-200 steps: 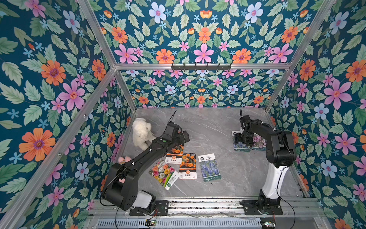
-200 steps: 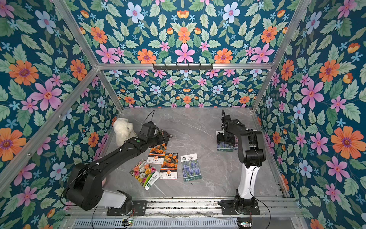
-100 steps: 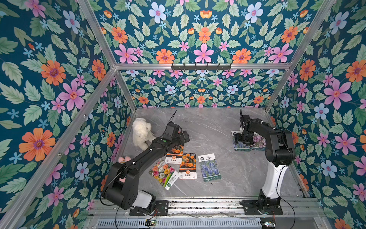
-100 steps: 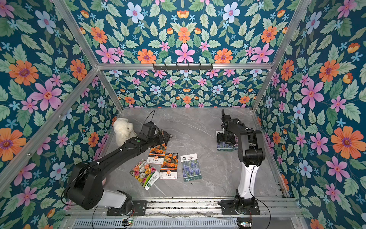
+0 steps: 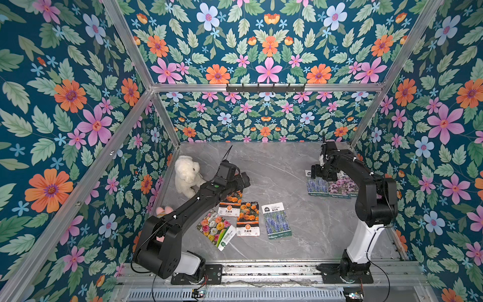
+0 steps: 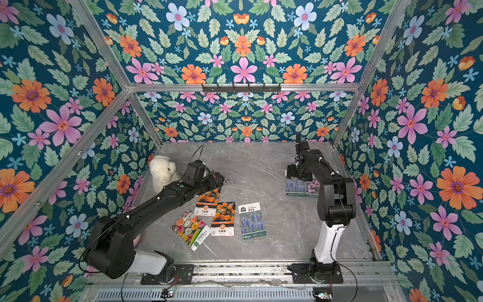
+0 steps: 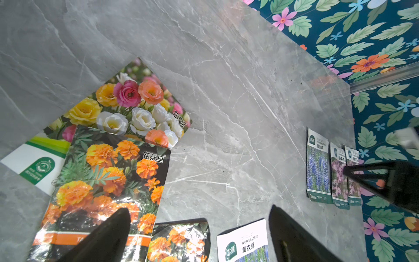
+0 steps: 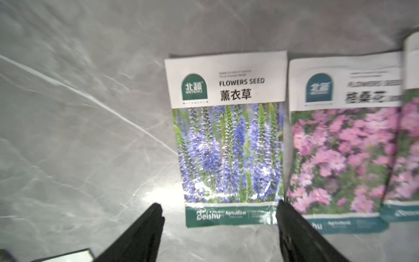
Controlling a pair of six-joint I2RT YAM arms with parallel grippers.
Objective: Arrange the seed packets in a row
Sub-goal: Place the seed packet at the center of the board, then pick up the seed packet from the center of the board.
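On the grey marble tabletop (image 5: 274,167) almost nothing had shifted. Three flat glossy seed packets (image 5: 339,187) lay edge to edge at 3 o'clock, and the rest lay scattered between 6 and 7 o'clock. The right gripper (image 8: 219,204) hovered over the row's purple-blue lavender packet (image 8: 229,147), jaws slightly wider and empty, so probably just released. The left gripper (image 7: 198,209) gaped empty above an orange marigold packet (image 7: 106,172).

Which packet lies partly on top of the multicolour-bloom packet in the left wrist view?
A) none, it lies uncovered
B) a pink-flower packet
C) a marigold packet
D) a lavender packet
C: the marigold packet lies across one edge of the multicolour-bloom packet, hiding part of its flower photo.
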